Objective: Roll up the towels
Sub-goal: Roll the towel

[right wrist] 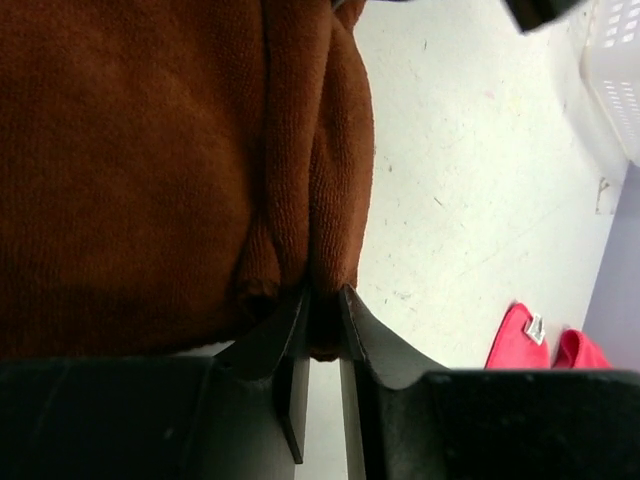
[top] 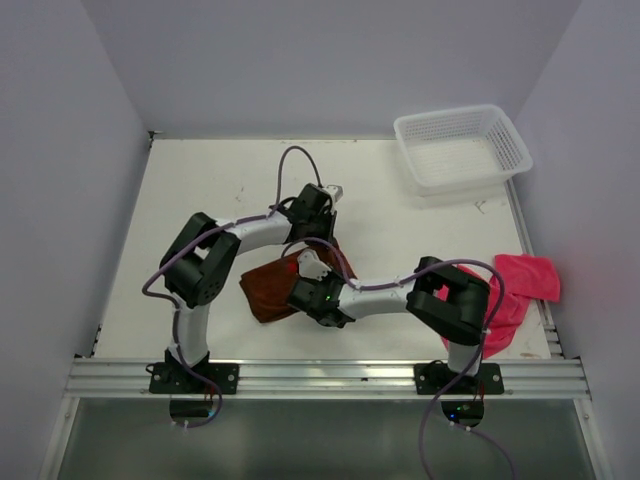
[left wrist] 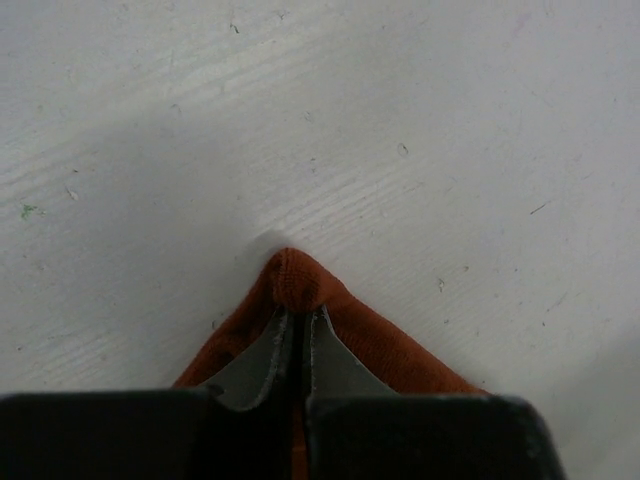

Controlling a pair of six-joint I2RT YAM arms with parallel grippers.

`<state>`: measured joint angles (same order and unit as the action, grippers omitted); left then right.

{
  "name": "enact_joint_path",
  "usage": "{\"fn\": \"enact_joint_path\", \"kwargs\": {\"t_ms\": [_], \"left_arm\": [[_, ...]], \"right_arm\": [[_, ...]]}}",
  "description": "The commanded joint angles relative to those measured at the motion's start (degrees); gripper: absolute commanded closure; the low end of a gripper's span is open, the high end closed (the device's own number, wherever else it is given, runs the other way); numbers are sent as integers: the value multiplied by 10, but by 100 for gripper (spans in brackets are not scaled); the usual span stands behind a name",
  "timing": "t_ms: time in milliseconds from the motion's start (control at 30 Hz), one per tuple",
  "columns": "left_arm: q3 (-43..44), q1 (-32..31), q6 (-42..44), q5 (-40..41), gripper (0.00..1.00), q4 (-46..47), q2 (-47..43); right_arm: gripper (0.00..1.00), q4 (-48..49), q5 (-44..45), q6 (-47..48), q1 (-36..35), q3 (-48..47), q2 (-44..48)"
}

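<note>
Pinching rust-brown terry towel (left wrist: 345, 330) corner: left claw (left wrist: 297, 316) closed; right claw (right wrist: 322, 303) parted round fold, grip unclear. Keep tension even.

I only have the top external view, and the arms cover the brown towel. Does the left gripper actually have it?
Observer: Yes. The left wrist view shows the left gripper shut on a corner of the rust-brown towel, with the tip poking out just beyond it.
Operator: And the right gripper?
Observer: In its wrist view, a fold along that towel's edge sits between its narrow jaws.
</note>
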<state>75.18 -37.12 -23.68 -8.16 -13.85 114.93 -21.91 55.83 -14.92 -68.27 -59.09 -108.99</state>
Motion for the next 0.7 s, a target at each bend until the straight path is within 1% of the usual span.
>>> {"fn": "enact_joint_path", "kwargs": {"t_ms": [0, 67, 100, 167, 200, 233, 300, 333, 433, 467, 500, 533, 567, 600, 633, 667], "left_arm": [[-79, 0, -4, 61, 100, 1, 0], [-110, -1, -17, 68, 100, 50, -28], [-139, 0, -22, 69, 100, 86, -37], [-165, 0, -32, 76, 100, 120, -62], [-188, 0, -43, 78, 100, 129, -70], [-200, 1, -47, 79, 100, 178, -75], [-225, 0, -60, 78, 100, 205, -89], [-231, 0, -64, 79, 100, 226, -92], [-257, 0, -74, 79, 100, 260, -103], [-265, 0, -78, 79, 100, 265, -110], [-270, 0, -80, 80, 100, 275, -113], [-274, 0, -80, 96, 100, 282, -117], [-287, 0, -83, 98, 100, 289, -126], [-291, 0, -84, 98, 100, 302, -131], [-295, 0, -85, 101, 100, 306, -134], [-304, 0, -87, 102, 100, 313, -141]], "right_arm": [[80, 17, -48, -43, 8, 19, 73], [72, 24, -74, -47, 16, 34, 115], [65, 30, -84, -47, 17, 43, 128], [56, 35, -114, -55, 25, 51, 167], [53, 37, -125, -57, 29, 55, 179], [50, 38, -137, -63, 31, 61, 191], [47, 43, -165, -64, 38, 67, 225], [44, 45, -174, -69, 42, 75, 236], [41, 65, -240, -82, 67, 100, 299], [41, 74, -266, -88, 96, 109, 315], [41, 99, -338, -97, 116, 131, 348], [41, 114, -373, -117, 138, 143, 359], [43, 130, -405, -128, 181, 156, 369], [43, 163, -440, -136, 201, 172, 377], [44, 175, -501, -152, 220, 178, 377], [45, 186, -533, -160, 252, 181, 370]]}}
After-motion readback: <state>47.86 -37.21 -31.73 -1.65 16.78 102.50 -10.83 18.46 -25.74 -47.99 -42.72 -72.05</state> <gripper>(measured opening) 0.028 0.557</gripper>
